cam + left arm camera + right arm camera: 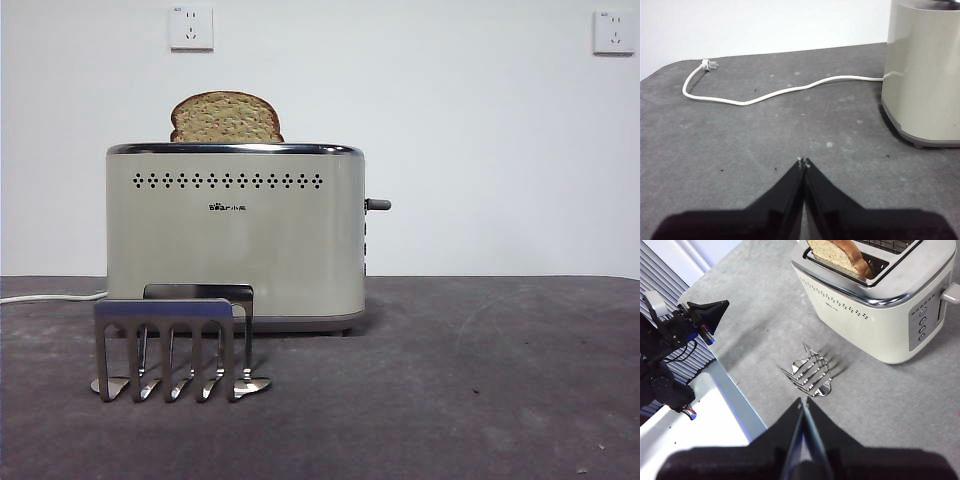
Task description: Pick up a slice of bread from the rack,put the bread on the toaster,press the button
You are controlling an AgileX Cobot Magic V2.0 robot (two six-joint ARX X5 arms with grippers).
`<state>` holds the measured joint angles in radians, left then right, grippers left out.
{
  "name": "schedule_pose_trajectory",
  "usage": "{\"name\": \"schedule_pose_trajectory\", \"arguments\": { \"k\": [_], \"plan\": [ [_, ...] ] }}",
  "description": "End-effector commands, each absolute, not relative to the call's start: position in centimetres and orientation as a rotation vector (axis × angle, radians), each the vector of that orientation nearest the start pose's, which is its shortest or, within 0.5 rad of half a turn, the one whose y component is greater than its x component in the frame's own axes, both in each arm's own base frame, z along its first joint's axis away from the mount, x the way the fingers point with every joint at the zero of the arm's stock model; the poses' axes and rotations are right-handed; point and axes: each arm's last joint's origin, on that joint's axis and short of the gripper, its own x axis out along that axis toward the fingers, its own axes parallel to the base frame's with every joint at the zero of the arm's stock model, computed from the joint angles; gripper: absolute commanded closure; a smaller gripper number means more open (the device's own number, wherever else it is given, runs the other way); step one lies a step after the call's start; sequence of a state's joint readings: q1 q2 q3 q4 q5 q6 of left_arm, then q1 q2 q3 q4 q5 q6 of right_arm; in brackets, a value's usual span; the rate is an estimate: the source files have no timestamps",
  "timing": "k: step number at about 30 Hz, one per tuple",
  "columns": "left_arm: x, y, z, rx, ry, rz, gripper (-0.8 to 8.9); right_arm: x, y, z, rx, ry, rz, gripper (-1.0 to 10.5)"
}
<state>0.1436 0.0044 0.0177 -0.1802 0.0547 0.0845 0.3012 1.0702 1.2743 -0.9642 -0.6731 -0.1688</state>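
Observation:
The slice of bread stands upright in the toaster's slot, its rounded top poking above the chrome rim; the right wrist view shows the bread from above. The cream toaster has a dark lever sticking out of its right end, high up. In front of it the steel rack holds nothing. My right gripper is shut and empty, high above the rack. My left gripper is shut and empty, low over the table beside the toaster's end. Neither arm shows in the front view.
A white power cord curls across the table from the toaster to a loose plug. Small round buttons line the toaster's end panel. The left arm's black gripper reaches in over the table. Two wall sockets sit behind.

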Motion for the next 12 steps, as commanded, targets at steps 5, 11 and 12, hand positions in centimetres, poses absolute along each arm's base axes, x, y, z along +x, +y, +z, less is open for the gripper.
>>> {"name": "schedule_pose_trajectory", "arguments": {
  "k": [5, 11, 12],
  "plan": [
    [9.52, 1.24, 14.74, 0.059, 0.18, 0.084, 8.16, 17.35, 7.29, 37.98, -0.005, 0.694, 0.99, 9.5],
    [9.52, 1.24, 14.74, 0.059, 0.18, 0.084, 8.16, 17.39, 7.28, 37.98, -0.022, 0.682, 0.994, 9.5],
    [9.52, 1.24, 14.74, 0.059, 0.18, 0.084, 8.16, 17.51, 7.1, 38.04, -0.032, 0.667, 0.986, 9.5]
  ]
}}
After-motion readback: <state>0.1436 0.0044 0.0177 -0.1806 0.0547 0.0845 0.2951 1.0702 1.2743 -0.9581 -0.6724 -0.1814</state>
